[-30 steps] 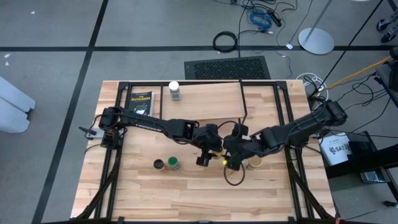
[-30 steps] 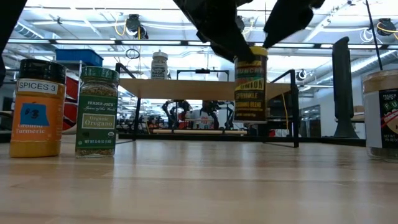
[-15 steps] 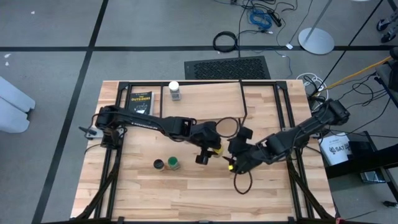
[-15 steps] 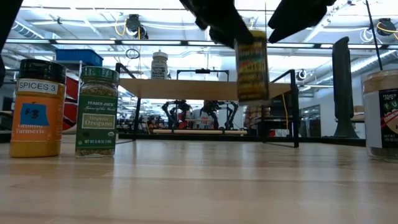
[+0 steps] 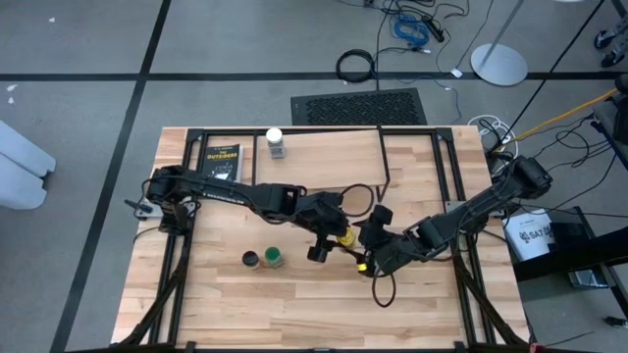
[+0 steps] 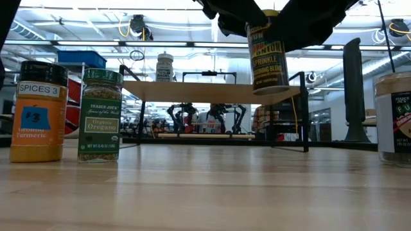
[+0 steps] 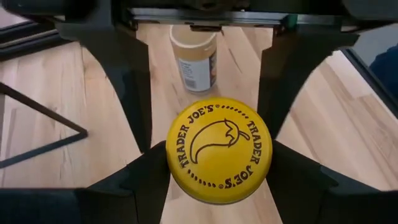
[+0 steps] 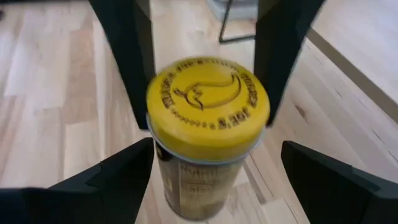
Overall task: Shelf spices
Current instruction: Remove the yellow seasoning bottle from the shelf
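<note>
The left end effector (image 5: pixel 339 238) clamps the yellow-lidded jar (image 6: pixel 268 51) aloft above the desk (image 5: pixel 294 304); right end effector (image 5: pixel 371 257), fingers apart, flanks it. Next likely: carry to the shelf (image 5: pixel 334 147) beyond.

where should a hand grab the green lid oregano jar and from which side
Grip the oregano jar around its green lid or just below it, coming straight down from above. It stands upright, and the turmeric jar sits close on one side, so a level approach there looks cramped; set the fingers across the free sides.
</note>
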Tool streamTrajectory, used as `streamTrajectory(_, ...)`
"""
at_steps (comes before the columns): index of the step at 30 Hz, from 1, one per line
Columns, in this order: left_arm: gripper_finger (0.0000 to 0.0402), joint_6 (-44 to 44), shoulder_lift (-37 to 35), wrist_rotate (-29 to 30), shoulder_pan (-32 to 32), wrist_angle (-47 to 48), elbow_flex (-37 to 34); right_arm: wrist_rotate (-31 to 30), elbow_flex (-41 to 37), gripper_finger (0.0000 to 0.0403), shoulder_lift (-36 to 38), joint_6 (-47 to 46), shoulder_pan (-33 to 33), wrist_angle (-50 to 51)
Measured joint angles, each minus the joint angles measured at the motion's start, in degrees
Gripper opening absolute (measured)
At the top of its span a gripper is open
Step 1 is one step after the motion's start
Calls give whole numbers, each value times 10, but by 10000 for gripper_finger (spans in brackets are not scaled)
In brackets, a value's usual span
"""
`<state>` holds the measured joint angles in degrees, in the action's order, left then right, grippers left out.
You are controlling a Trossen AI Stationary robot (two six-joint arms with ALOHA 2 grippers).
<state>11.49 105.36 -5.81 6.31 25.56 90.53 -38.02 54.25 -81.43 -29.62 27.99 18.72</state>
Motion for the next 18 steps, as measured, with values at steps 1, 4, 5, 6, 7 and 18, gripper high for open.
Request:
streamTrajectory(1,237,1,0,0,0,1,0,2,-1,339,0,2,-2,-6)
streamTrajectory(4,237,5,0,0,0,3,0,6,-3,327,0,3,-5,-5)
streamTrajectory(5,237,8,0,0,0,2,0,7,-3,320,0,3,-6,-6)
streamTrajectory(6,237,9,0,0,0,2,0,9,-3,312,0,3,-5,-6)
streamTrajectory(7,237,9,0,0,0,2,0,10,-3,303,0,3,-5,-5)
streamTrajectory(18,237,9,0,1,0,2,0,25,-3,196,0,5,-7,-9)
